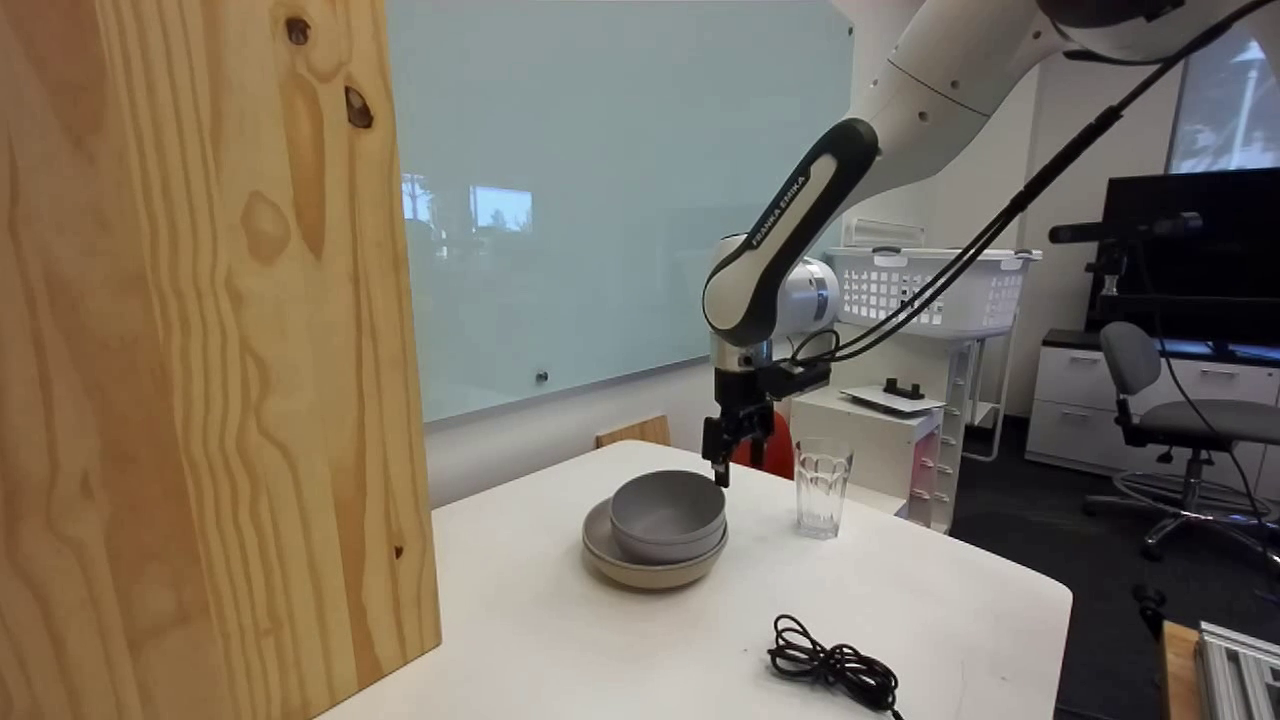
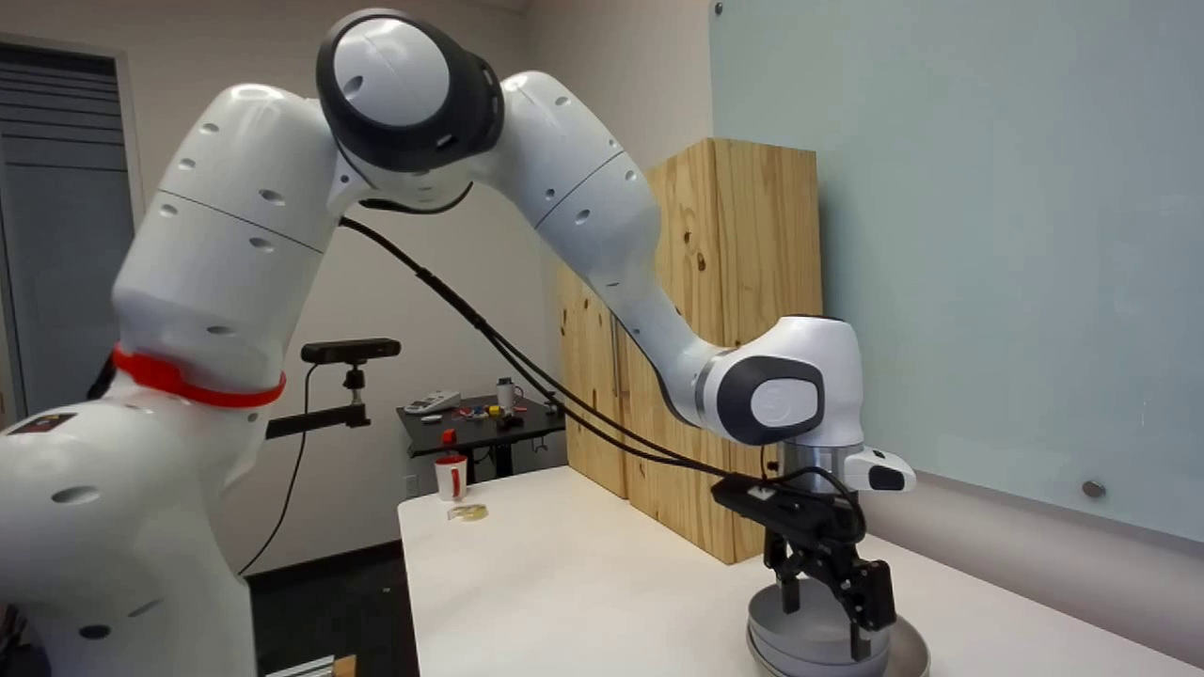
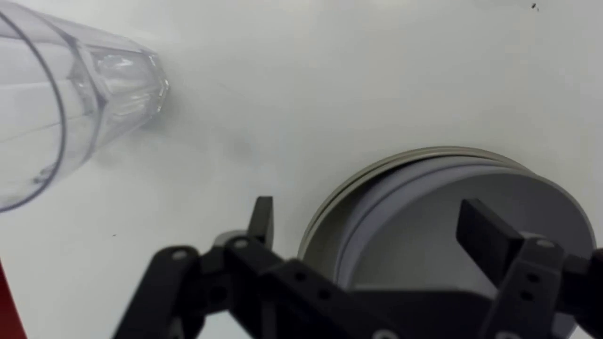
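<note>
While the end effector (image 2: 825,618) hangs spread wide, holding nothing, at the rim of the bowl (image 1: 668,510), that bowl sits nested in a dish (image 1: 655,577) on the tabletop (image 1: 560,640). In the wrist view one fingertip (image 3: 487,235) shows over the bowl's inside and the other beyond its rim; whether either touches it cannot be told. Near the bowl stands a glass (image 1: 822,490), a bundled cable (image 1: 838,665) lies apart from it, and a mug (image 2: 450,478) well away.
</note>
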`<state>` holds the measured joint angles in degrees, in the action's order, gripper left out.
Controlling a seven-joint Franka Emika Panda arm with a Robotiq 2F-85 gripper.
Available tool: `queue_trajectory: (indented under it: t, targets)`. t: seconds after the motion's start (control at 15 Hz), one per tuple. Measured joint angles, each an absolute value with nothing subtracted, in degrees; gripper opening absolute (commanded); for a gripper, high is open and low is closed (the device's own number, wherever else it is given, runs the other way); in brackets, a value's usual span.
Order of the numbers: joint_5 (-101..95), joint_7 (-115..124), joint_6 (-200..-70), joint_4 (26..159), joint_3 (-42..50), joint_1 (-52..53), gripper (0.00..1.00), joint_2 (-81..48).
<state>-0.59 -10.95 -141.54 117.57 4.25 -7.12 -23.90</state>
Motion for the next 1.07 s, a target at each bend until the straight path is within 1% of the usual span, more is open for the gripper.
queue_trajectory:
  t: [0.4,0.73,1.07]
  targets:
    - [-0.4,-8.7,-142.3,114.3,5.1,-8.3,1.0,-24.6]
    - [0.3,-5.6,-141.8,113.1,4.2,-8.2,1.0,-25.4]
    - [0.3,-3.0,-141.6,110.9,4.0,-6.9,1.0,-28.8]
